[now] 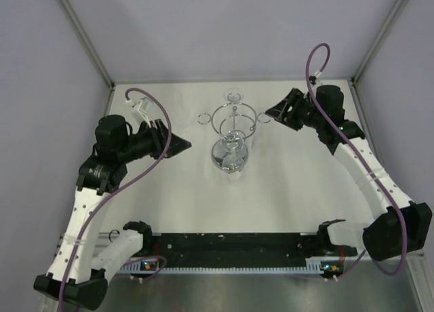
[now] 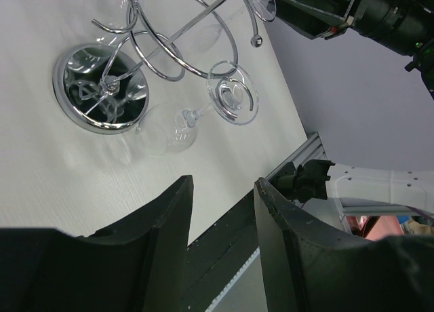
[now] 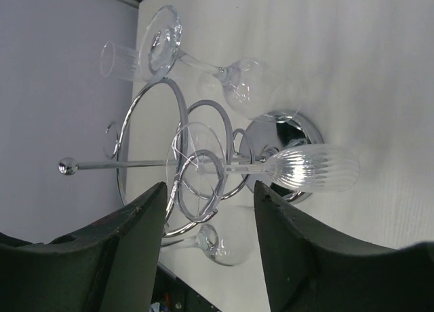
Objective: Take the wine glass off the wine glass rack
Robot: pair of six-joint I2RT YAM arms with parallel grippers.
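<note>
The left gripper (image 1: 184,146) and right gripper (image 1: 271,111) both are partly open, holding nothing, and flank the wine glass rack (image 1: 234,125) mid-table, with open tabletop (image 1: 169,203) nearer the arms. A ribbed wine glass (image 3: 312,168) hangs upside down from one ring among others. From above, glass and chrome blur together.

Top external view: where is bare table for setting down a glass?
The white tabletop between the shiny chrome wire rack and the black front rail is bare. Crowded beside the rack: left gripper and right gripper flank it.
</note>
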